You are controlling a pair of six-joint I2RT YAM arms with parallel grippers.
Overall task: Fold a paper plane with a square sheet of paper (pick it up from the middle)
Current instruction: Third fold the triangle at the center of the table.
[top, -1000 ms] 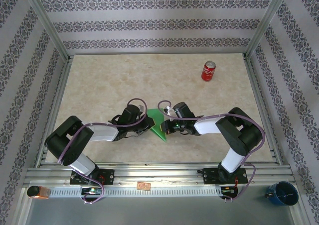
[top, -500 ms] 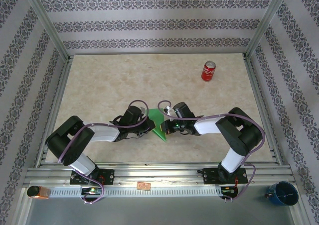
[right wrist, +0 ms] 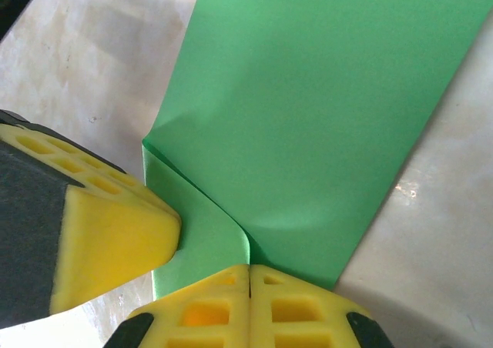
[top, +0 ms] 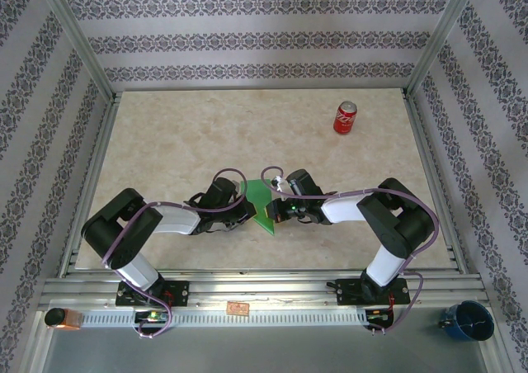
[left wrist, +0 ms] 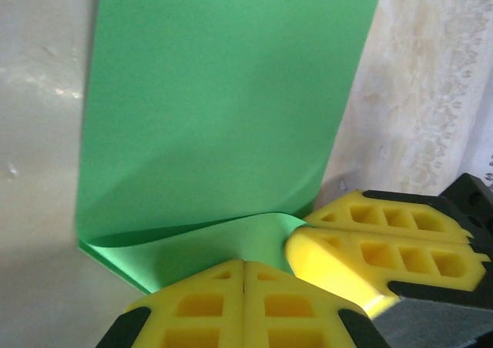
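while both sit closed, left claw [left wrist: 243, 279], right claw [right wrist: 249, 280], touching green paper [left wrist: 223, 94]

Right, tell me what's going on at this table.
The robot is folding a square sheet of paper, bright green, near the middle of the table. The sheet is doubled over. The left tool and right tool, both shut, sit close together at its folded end and seem to be pressing the crease. Folding looks at an early stage. A red soda can sits apart, far right.

Plain bright green square sheet of paper [top: 262, 204], marbled beige tabletop [top: 181, 142], red soda can [top: 345, 118] at one o'clock
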